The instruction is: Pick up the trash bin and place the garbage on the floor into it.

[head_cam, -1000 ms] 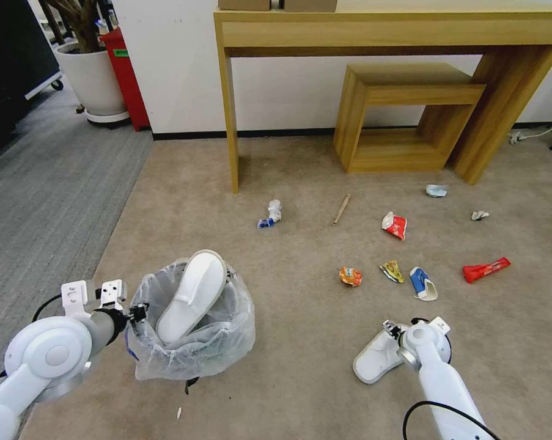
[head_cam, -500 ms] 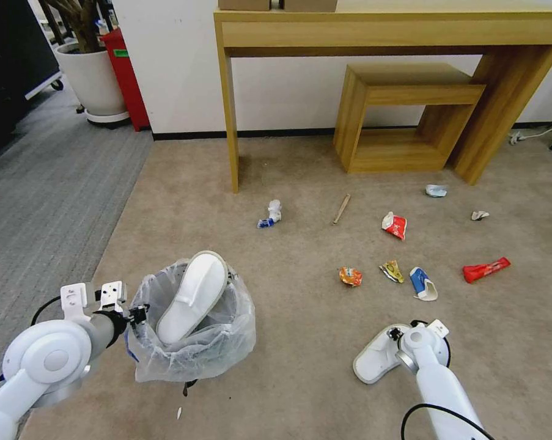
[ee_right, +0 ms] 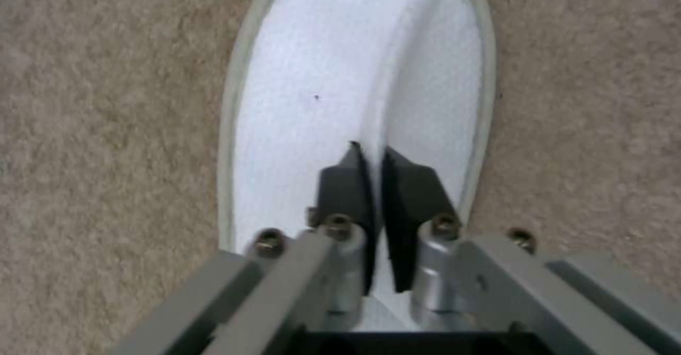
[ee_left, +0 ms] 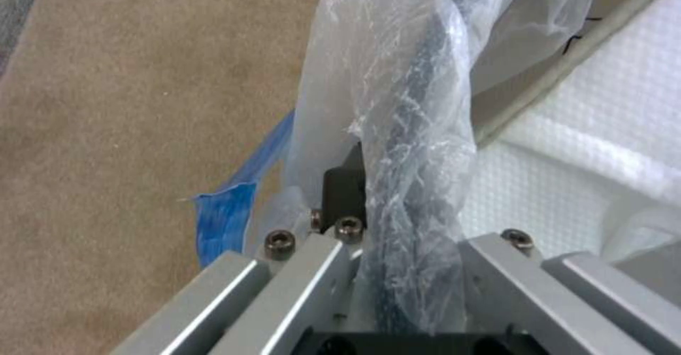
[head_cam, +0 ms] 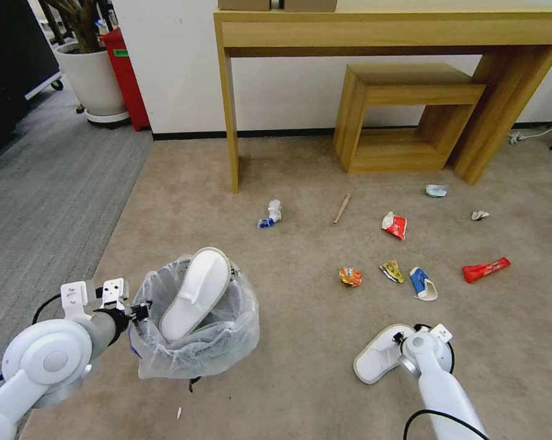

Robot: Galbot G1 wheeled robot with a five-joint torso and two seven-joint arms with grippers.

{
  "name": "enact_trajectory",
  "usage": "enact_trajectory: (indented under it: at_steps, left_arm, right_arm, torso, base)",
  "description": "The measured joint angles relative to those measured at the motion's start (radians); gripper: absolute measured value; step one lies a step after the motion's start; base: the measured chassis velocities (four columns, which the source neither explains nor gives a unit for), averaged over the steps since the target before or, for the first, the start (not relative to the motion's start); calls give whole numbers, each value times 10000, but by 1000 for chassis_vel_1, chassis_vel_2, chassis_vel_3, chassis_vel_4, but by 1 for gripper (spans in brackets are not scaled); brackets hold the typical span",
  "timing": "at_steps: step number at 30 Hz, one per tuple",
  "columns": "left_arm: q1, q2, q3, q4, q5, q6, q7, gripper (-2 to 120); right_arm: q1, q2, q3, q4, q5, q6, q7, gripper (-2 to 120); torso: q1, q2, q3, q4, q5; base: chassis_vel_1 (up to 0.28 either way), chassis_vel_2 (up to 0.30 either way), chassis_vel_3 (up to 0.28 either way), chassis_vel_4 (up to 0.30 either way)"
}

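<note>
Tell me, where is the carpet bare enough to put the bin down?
Bare carpet lies between the trash bin, held by the left claw, and the slipper pinched by the right claw. More lies behind the bin, toward the table leg. It is crowded around the orange wrapper and red wrapper.

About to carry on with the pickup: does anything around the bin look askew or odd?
Yes. The white slipper stands slanted in the trash bin, its toe end poking above the rim rather than lying inside. The left gripper is clamped on the rim and crumpled liner. The right gripper pinches the second slipper on the floor.
</note>
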Motion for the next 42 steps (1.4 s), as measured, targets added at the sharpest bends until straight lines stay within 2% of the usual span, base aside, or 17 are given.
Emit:
enact_trajectory:
  at_steps: [2,10,13,14,17,18,20,21,25,26,29,35,42]
  left_arm:
    - [37,29,-24,-32,6,-7,2,0]
    - [135,61,-121,-61,10,-11,1,0]
    - [165,93,-168,-117,-84,28,-64,0]
    - [165,93,-168,-117,-84,28,-64,0]
    - [97,117,-137,-187,-272,166,-185,0]
    - [97,117,-137,-187,-272,166,-185,0]
    - [11,132,-48,-86,-336,205,-208,0]
    - [11,132,-48,-86,-336,205,-208,0]
    - [-119,121,65,83,-415,229,-219,0]
    - [-119,121,65,83,-415,229,-219,0]
    - [-200,52,147,228,-421,239,-220,0]
    - [-294,-28,259,402,-421,243,-218,0]
    - [-542,-120,399,619,-436,243,-220,0]
  right_arm:
    - [-81,-7,58,103,-3,8,-39,0]
    - [-407,-35,225,738,-29,74,-240,0]
    - [-765,-76,425,1744,231,311,-758,0]
    - [-765,-76,425,1744,231,311,-758,0]
    - [-1280,-260,619,3976,472,1085,-2217,0]
    - [-1280,-260,619,3976,472,1085,-2217,0]
    - [-1464,-435,645,5428,927,1121,-2677,0]
    - [-1464,-435,645,5428,927,1121,-2677,0]
    - [-1402,-522,221,7543,1261,1226,-2937,0]
    - [-1402,-522,221,7543,1261,1226,-2937,0]
    - [-1181,-320,-287,8542,1519,1314,-2973,0]
    - [-999,14,-1028,9095,1682,1378,-3418,0]
    - [-806,296,-1550,8742,1810,1200,-3496,0]
  torso:
    - [0,0,0,0,0]
    - [-1,0,0,1,0]
    - [0,-1,0,-1,2]
    - [0,-1,0,-1,2]
    - [0,-1,0,0,-2]
    - [0,-1,0,0,-2]
    - [0,0,-1,-1,-5]
    - [0,0,-1,-1,-5]
    - [0,0,-1,0,-3]
    - [0,0,-1,0,-3]
    - [0,0,-1,3,-4]
    - [0,0,0,1,-2]
    - [0,-1,0,-1,-1]
  base:
    - [0,0,0,0]
    - [0,0,0,0]
    - [0,0,0,0]
    - [0,0,0,0]
    - [0,0,0,0]
    - [0,0,0,0]
    - [0,0,0,0]
    - [0,0,0,0]
    - [0,0,0,0]
    - [0,0,0,0]
    - [0,0,0,0]
    - [0,0,0,0]
    - [0,0,0,0]
